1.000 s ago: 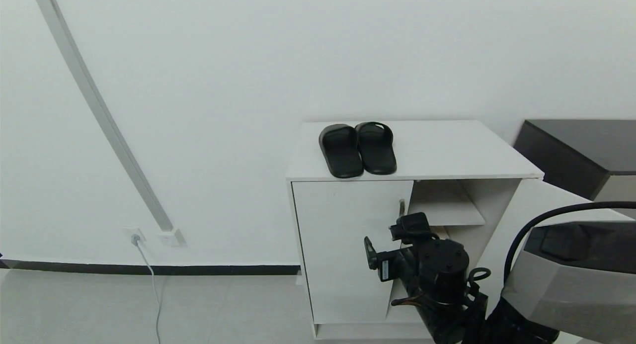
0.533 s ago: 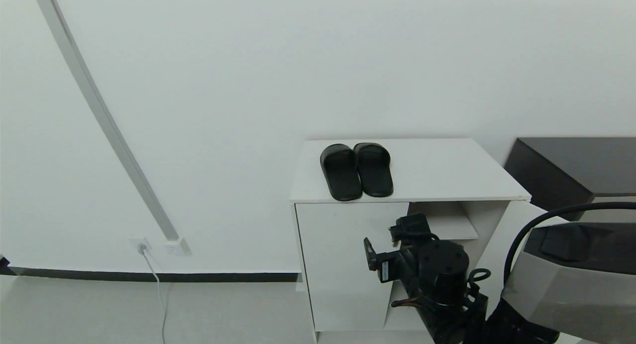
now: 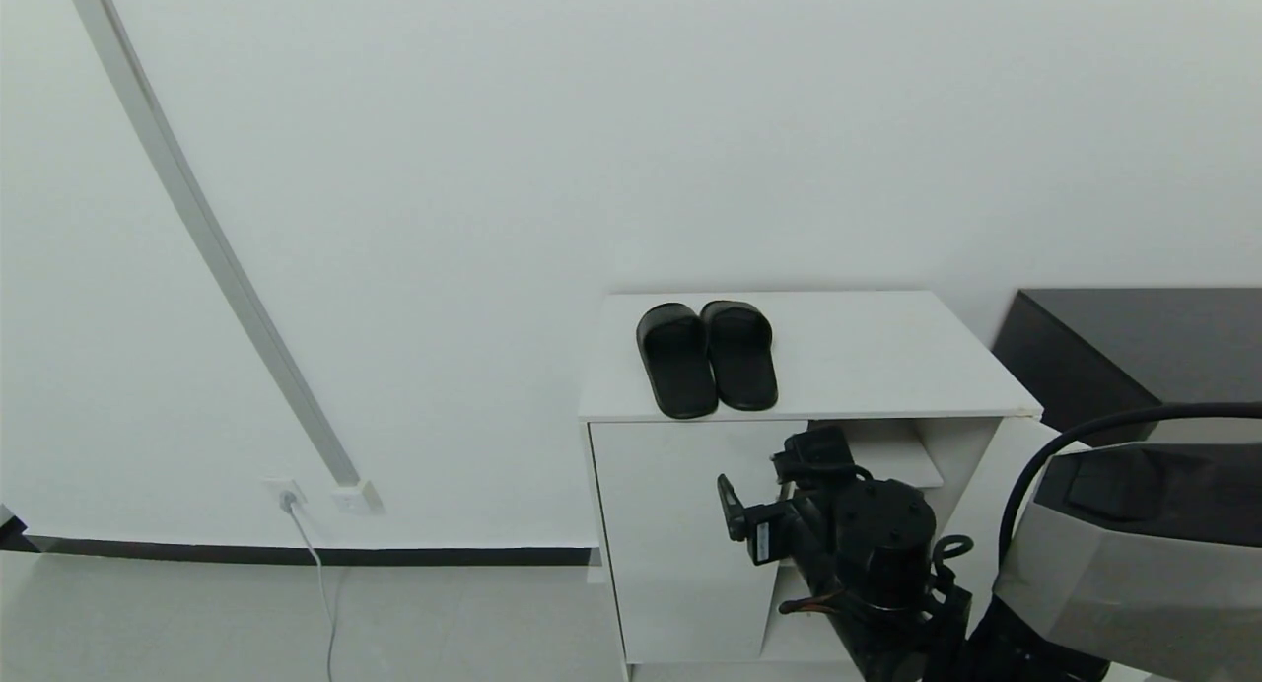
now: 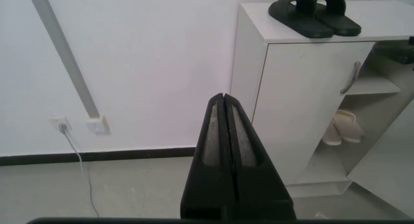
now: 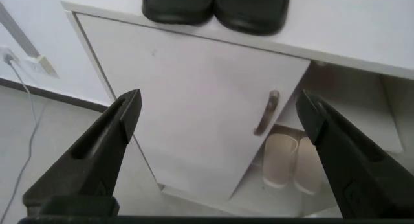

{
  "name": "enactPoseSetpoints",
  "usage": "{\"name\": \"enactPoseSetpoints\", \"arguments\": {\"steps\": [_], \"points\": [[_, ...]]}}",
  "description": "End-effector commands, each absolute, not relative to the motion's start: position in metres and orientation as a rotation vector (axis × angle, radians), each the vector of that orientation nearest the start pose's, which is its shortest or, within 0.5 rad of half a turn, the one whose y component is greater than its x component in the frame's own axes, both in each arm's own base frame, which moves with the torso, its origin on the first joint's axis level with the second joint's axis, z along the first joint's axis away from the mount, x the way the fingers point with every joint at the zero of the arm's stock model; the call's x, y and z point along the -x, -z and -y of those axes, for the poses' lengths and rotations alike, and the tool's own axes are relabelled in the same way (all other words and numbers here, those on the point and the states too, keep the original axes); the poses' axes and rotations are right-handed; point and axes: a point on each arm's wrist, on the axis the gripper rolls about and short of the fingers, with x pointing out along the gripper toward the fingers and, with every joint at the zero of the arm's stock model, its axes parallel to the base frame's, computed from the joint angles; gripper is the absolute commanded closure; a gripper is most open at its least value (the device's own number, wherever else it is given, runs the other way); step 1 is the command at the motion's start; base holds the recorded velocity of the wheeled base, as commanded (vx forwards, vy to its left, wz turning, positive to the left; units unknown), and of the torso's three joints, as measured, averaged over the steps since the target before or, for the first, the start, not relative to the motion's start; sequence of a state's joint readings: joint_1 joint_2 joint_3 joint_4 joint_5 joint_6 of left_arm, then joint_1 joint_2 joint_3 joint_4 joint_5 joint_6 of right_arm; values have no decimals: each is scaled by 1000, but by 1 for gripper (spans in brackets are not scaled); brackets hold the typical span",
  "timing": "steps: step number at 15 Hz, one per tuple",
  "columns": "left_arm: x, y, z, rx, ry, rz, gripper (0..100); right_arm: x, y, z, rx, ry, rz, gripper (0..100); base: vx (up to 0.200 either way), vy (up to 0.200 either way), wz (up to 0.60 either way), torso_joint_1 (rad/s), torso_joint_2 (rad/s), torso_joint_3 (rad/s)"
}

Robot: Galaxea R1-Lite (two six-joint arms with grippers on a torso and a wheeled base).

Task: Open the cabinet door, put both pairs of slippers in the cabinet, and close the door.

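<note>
Reviewing the cabinet (image 3: 887, 367) through the head view, I find the black slippers (image 3: 707, 357) lying side by side on its top, toward the left end and close to the front edge, where a gripper coming from the front can reach them. The pale slippers (image 5: 290, 160) rest inside the cabinet, in the lower compartment under the inner shelf (image 4: 378, 87), so I judge one pair stowed and one pair outstanding. The right-hand door (image 4: 391, 166) stands swung open, which keeps the compartment accessible. The left-hand door (image 3: 680, 534) is shut, with its handle (image 5: 266, 112) on the inner edge. The right gripper (image 5: 220, 98) hangs in front of the cabinet, apart from it, at about handle height and below the black slippers. Its jaws are spread wide and carry nothing. I read that spread as preparation for taking both black slippers in one grasp, since they touch each other. The left gripper (image 4: 224, 98) is clenched on nothing, its pads pressed flat together, and sits well back from the cabinet on the left side. I judge this a parked posture that leaves the opening free for the right arm. The next move calls for raising the right gripper to the cabinet top. The risk is nudging one slipper off the front edge.
</note>
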State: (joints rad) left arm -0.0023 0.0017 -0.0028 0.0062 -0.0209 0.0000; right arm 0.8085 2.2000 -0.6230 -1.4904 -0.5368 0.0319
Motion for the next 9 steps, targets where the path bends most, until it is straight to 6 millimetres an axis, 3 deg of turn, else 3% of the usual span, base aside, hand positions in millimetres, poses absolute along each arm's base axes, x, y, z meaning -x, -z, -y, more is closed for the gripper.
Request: {"name": "enactPoseSetpoints", "arguments": {"steps": [1,3,6,7,9], "points": [[23,-76,0,0,23,-5,100,-251,-52,-246,42,-284,-57,0,0,0,0,0,0,0],[23,-76,0,-1,25,-5,100,-254,-60,-248,71,-284,-15,0,0,0,0,0,0,0],[23,-76,0,-3,23,-5,100,-265,-101,-257,39,-277,-59,0,0,0,0,0,0,0],[23,-76,0,-3,23,-5,100,-265,-103,-258,39,-277,-60,0,0,0,0,0,0,0],[23,-76,0,-3,25,-5,100,-276,-126,-265,-10,-256,-142,0,0,0,0,0,0,0]]}}
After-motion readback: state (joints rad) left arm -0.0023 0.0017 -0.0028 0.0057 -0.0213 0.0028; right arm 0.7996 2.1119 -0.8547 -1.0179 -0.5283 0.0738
